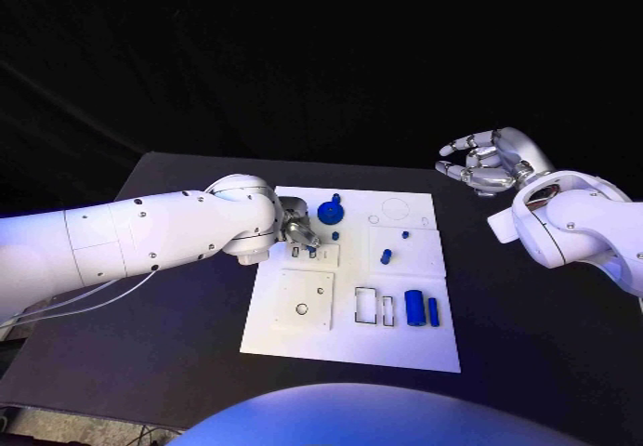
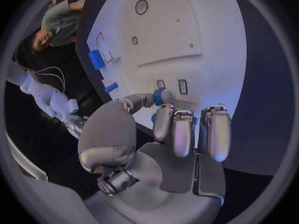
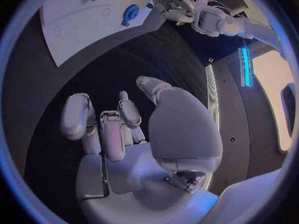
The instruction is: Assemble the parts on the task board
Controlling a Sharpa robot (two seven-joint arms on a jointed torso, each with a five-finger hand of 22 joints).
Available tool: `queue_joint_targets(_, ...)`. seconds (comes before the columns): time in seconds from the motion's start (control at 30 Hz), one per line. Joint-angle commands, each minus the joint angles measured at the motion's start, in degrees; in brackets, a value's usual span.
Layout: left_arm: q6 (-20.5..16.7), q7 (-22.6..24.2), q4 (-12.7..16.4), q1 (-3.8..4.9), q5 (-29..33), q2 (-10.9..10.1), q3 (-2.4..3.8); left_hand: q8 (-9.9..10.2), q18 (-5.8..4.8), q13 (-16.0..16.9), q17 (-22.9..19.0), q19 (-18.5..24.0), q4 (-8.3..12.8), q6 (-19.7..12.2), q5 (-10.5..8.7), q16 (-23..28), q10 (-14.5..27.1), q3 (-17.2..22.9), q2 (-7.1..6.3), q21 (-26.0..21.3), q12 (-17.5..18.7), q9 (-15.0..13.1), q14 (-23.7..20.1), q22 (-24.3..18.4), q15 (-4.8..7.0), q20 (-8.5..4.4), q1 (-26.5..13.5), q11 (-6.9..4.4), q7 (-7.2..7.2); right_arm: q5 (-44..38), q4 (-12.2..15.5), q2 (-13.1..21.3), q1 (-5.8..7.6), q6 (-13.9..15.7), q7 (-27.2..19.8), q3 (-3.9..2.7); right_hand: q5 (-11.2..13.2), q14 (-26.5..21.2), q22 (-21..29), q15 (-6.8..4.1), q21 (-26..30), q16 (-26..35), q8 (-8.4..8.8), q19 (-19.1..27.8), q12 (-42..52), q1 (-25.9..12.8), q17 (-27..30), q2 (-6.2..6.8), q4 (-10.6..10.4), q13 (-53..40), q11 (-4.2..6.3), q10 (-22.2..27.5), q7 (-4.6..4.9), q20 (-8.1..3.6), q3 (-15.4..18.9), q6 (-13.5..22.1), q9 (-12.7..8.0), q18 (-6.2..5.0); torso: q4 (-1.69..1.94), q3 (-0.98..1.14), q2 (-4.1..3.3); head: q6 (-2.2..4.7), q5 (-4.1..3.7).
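Left hand (image 1: 300, 231) down on upper left of white task board (image 1: 311, 348), pinching small blue part (image 2: 161, 96). Right hand (image 1: 488, 162) raised off board, fingers curled, holding nothing. Blue parts (image 1: 421, 308) lying lower right. Black table (image 1: 175, 307), dark surroundings.

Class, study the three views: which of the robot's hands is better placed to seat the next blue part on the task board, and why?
The left hand. It hangs over the task board and pinches a small blue part above the slots. The right hand is off the board, over bare table, holding nothing.
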State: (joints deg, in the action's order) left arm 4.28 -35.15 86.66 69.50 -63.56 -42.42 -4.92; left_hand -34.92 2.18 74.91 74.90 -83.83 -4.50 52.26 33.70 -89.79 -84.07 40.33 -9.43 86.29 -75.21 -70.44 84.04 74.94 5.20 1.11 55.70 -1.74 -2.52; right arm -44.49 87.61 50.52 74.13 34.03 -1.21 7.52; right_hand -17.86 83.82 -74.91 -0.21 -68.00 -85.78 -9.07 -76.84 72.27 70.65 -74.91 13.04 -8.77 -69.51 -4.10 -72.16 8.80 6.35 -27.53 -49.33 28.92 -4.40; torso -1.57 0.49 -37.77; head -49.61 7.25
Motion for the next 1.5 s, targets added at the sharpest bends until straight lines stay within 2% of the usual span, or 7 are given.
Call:
queue_joint_targets(0.03,1.82,0.24,0.08,-0.23,-0.91,0.13,-0.12,-0.07,-1.00,4.34,15.10,-3.35,9.55,-0.10,-0.29,-0.21,-0.62,9.32,0.44,0.27,-0.34,0.02,5.96,11.94,0.56,-0.34,-0.18,-0.23,0.51,-0.40,0.01,-0.04,-0.04,-0.55,-0.27,-0.01,-0.30,3.26,-3.26,0.33,0.37,0.18,-0.28,0.41,0.05,-0.58,-5.74,0.03,0.02,0.07,-0.03,0.05,0.04,-0.04,-0.31,0.29,0.09,-0.88,0.04,0.02,-0.02,-0.08,-0.05)
queue_joint_targets(0.53,4.62,-0.26,0.08,-0.25,-0.43,-0.05,-0.14,-0.10,-0.99,4.28,15.10,-3.33,9.53,-0.09,-0.30,-0.21,-0.61,9.36,0.44,0.24,-0.27,0.05,5.96,11.92,0.58,-0.36,-0.24,-0.22,0.51,-0.44,-0.02,0.05,-0.06,-0.49,-0.20,0.00,-0.30,3.26,-3.26,0.33,0.37,0.18,-0.28,0.41,0.05,-0.58,-5.74,0.03,0.02,0.07,-0.03,0.05,0.04,-0.04,-0.31,0.29,0.09,-0.88,0.03,0.04,-0.03,-0.37,0.06)
queue_joint_targets(1.07,4.89,-0.51,0.02,-0.25,0.94,-0.02,-0.15,-0.13,-0.99,4.28,15.10,-3.34,9.52,-0.08,-0.27,-0.21,-0.62,9.42,0.45,0.24,-0.27,0.06,5.96,11.93,0.58,-0.37,-0.29,-0.22,0.52,-0.45,-0.08,0.14,-0.06,-0.41,-0.15,0.00,-0.45,3.23,-3.23,0.32,0.54,0.25,-0.42,0.43,0.09,-1.04,-5.67,0.05,0.10,0.20,-0.02,0.11,0.03,-0.04,-0.71,0.35,0.14,-0.90,-0.01,0.07,0.00,-0.33,0.07)
queue_joint_targets(1.5,3.64,-0.97,0.35,-0.26,2.44,-0.32,-0.02,-0.18,-1.01,4.27,15.10,-3.39,9.51,-0.04,-0.26,-0.21,-0.64,9.57,0.57,0.31,-0.27,0.08,5.96,11.99,0.59,-0.38,-0.28,-0.25,0.53,-0.42,-0.65,0.20,-0.10,-0.38,-0.22,0.00,-0.45,3.23,-3.23,0.32,0.54,0.25,-0.42,0.43,0.09,-1.04,-5.67,0.05,0.10,0.20,-0.02,0.11,0.03,-0.04,-0.71,0.35,0.14,-0.90,0.00,0.04,-0.09,-0.22,0.06)
